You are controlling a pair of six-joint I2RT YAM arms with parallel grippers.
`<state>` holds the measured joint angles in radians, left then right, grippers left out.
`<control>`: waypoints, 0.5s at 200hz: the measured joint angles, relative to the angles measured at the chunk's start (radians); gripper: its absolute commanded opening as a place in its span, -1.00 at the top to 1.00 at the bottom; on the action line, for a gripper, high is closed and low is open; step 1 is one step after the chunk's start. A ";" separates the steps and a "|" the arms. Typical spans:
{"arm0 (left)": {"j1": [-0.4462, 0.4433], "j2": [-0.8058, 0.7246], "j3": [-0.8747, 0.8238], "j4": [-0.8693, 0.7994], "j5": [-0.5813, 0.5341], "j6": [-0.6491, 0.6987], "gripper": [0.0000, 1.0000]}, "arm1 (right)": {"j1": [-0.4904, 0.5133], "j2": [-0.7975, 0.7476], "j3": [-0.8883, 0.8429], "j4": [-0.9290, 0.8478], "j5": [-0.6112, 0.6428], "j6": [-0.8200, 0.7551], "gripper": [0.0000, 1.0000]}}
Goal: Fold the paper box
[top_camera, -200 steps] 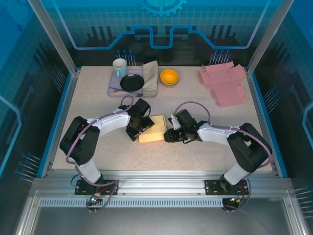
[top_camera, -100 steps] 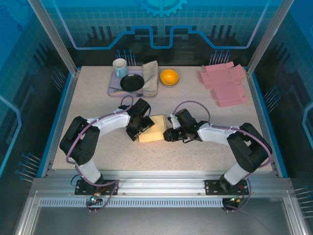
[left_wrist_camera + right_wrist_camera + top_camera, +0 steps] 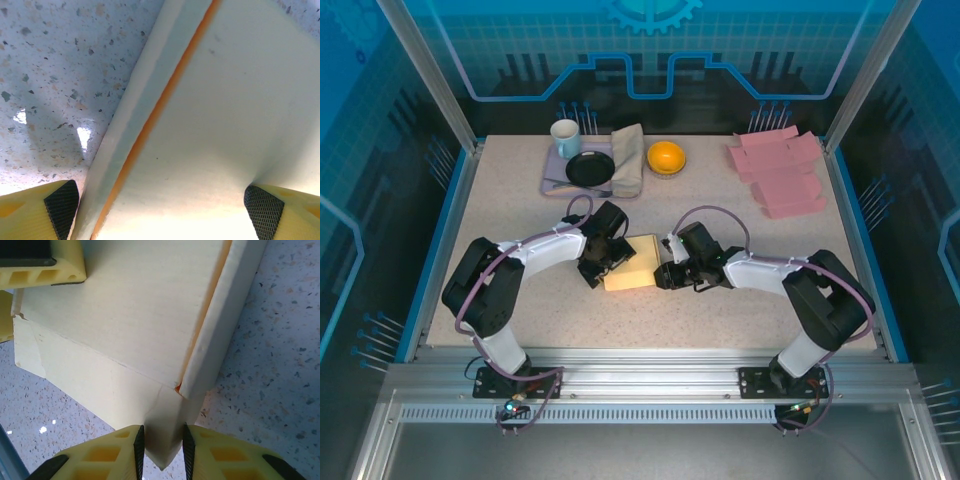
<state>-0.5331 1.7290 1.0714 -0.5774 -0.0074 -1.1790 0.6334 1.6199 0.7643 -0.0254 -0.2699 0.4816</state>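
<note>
1. While the paper box (image 3: 634,262) sits at the middle of the table (image 3: 510,215), between the two arms, it already reads as a closed, flat-topped block, so I judge most of the folding done.
2. The left gripper (image 3: 603,258) meets the box's left side. Its wrist view shows the jaws spread wide across the top panel and an orange-lined seam. One pad (image 3: 262,207) touches the cardboard and the other hangs beside the box's edge, over the table. It clamps nothing.
3. The right gripper (image 3: 665,276) is at the box's right corner. Its fingers (image 3: 100,457) are drawn almost together, pinching a thin corner flap (image 3: 160,437) between them.
4. At that corner the lid's side strip stands slightly off the wall, with orange showing in the gap. What seems left is tucking this corner and pressing the seam flat.
5. Pink box blanks (image 3: 778,175) lie stacked at the far right, well apart, not folded.
</note>
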 measured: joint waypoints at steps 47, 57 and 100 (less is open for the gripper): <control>0.000 0.000 0.000 0.000 0.000 0.000 -0.82 | -0.006 0.020 -0.016 0.043 0.002 -0.039 0.46; 0.000 0.000 0.000 0.000 0.000 0.001 -0.82 | -0.006 0.020 -0.021 0.050 0.005 -0.048 0.46; 0.000 0.006 0.008 -0.008 0.000 0.003 -0.82 | -0.010 0.045 -0.034 0.093 0.011 -0.084 0.44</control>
<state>-0.5331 1.7355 1.0790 -0.5854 -0.0074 -1.1763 0.6239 1.6646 0.7303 0.0681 -0.2588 0.3977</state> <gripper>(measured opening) 0.913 0.278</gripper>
